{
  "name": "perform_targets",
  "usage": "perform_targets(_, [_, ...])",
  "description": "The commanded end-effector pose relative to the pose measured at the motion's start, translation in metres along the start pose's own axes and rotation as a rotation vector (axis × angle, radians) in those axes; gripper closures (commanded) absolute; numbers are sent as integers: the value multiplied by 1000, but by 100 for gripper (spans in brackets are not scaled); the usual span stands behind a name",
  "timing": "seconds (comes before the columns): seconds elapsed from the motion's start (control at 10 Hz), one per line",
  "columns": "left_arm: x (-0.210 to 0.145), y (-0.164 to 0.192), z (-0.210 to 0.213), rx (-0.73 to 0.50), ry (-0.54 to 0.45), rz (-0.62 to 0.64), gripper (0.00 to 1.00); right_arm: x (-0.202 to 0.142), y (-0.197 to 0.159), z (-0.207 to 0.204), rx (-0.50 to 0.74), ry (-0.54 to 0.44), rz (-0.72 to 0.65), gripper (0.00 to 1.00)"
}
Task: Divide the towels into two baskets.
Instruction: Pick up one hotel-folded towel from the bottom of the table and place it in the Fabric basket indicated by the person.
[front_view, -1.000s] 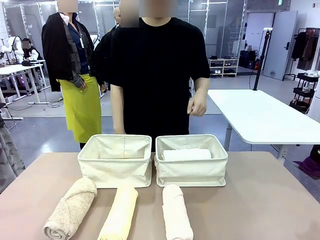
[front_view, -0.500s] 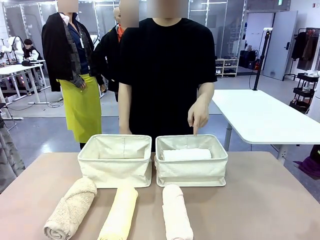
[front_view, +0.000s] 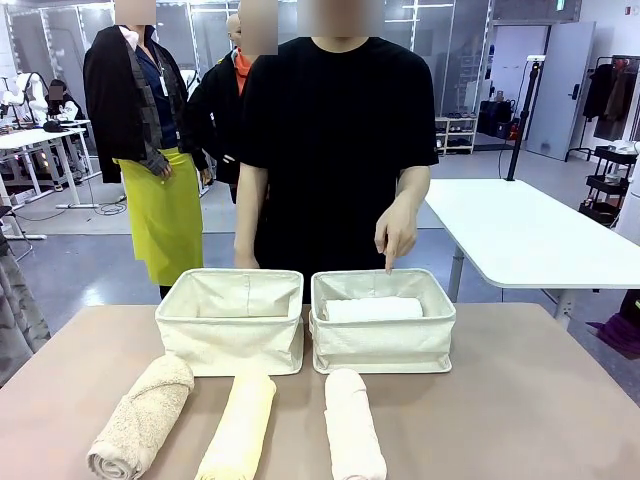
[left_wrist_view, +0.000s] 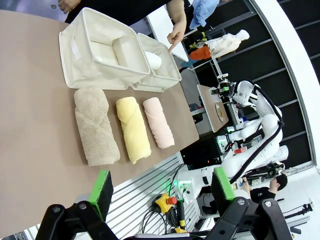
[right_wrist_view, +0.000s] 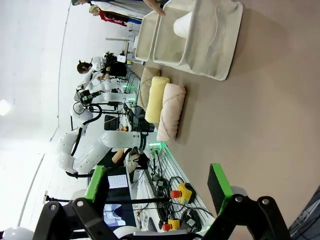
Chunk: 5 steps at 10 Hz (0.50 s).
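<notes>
Towels (front_view: 240, 425) lie rolled: tan, yellow, pink on table (front_view: 520, 400), white in basket (front_view: 380, 345); left gripper (left_wrist_view: 162, 190), right gripper (right_wrist_view: 158, 184) spread.

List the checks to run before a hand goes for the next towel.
1. Left hand open and empty: ok.
2. Right hand open and empty: ok.
3. Tan towel, yellow towel and pink towel lie uncovered on the table in front of the baskets: ok.
4. Left basket has no towel in it: ok.
5. Right basket holds just the white towel, with room beside it: ok.
6. Space over the right basket free: not ok, the person's hand points down at its far rim.
</notes>
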<state>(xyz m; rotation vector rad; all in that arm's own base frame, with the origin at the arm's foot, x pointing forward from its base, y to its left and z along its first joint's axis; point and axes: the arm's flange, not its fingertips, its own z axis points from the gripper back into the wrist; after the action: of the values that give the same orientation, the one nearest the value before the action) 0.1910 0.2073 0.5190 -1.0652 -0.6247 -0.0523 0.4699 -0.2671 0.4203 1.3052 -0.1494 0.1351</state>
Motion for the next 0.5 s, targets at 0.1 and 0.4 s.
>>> perform_targets(0.1, [-1,-2,3,-15,-5,-4,0,1,6,-9,12,34,34,0])
perform_targets(0.4, [-1,-2,3,-15,-5,-4,0,-22,65,-66,-143,51,18,0])
